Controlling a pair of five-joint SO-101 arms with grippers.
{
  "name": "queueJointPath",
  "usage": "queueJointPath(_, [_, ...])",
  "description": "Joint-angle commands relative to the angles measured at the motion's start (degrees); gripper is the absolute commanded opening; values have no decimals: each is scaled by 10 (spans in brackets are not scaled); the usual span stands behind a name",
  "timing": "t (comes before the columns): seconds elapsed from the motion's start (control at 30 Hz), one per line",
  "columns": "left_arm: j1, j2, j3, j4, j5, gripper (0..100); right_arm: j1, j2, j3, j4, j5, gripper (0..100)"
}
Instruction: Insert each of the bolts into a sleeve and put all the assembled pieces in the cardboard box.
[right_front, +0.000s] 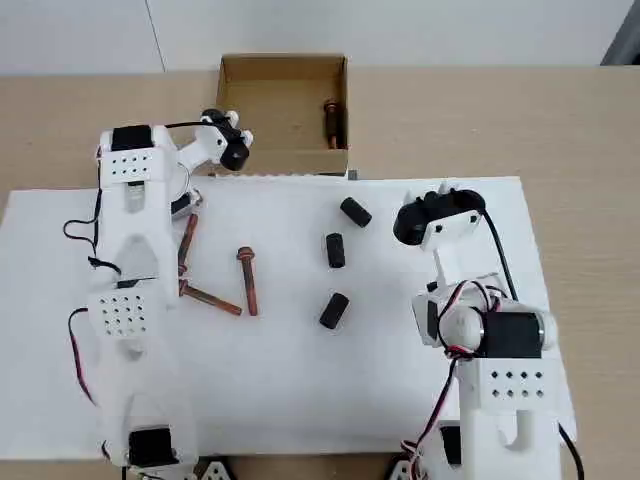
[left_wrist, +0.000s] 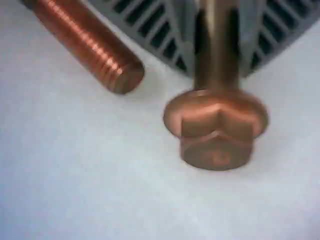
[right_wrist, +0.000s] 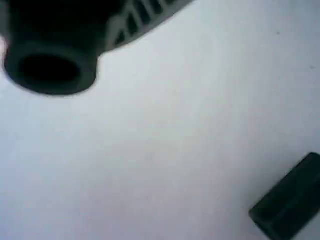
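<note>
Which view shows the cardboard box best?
The high view: the whole box, open, with a bolt lying along one side wall. The left wrist view looks at bolts on the paper, the right wrist view at sleeves.

Bolts (right_front: 247, 281) lie left of sleeves (right_front: 335, 250); box (right_front: 280, 110) behind both.

copper bolts (right_front: 247, 280), black sleeves (right_front: 335, 250), open cardboard box (right_front: 275, 110)

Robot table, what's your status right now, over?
Left gripper shut on a bolt, second bolt close beside. Right gripper holding a sleeve. One assembled piece in the cardboard box.
</note>
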Motion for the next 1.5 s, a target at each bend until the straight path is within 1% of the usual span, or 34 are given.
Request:
queueJointPath(0.0, [3,2,-22,-4,0,5,4,-7,-4,-11,7,7])
queueJointPath(0.13, [5,-2,-29,16,0,5,4,-7,-4,-11,7,7])
queueJointPath(0.27, [9,-1,-107,92,0,5,3,-12,-7,-8,7,7])
queueJointPath(0.47, [9,-23,-168,95,13,5,3,-12,-13,-7,4,6])
queueJointPath(0.6, [11,-87,-152,95,36,5,3,-12,-46,22,3,5])
queueJointPath(0.8, [24,-211,-49,95,42,5,3,-13,-59,65,3,8])
queueJointPath(0.87, [31,-263,-15,94,74,5,3,-13,-59,88,4,8])
queueJointPath(0.97, [50,-331,35,94,152,5,8,-18,-59,93,4,6])
queueJointPath(1.07, [77,-394,73,94,224,5,8,-63,-59,94,4,5])
queueJointPath(1.13, [91,-437,99,94,249,5,8,-106,-59,90,4,5])
queueJointPath(1.27, [117,-526,167,93,268,5,8,-206,-55,90,4,4])
queueJointPath(1.47, [161,-658,258,91,367,5,8,-313,-11,90,4,4])
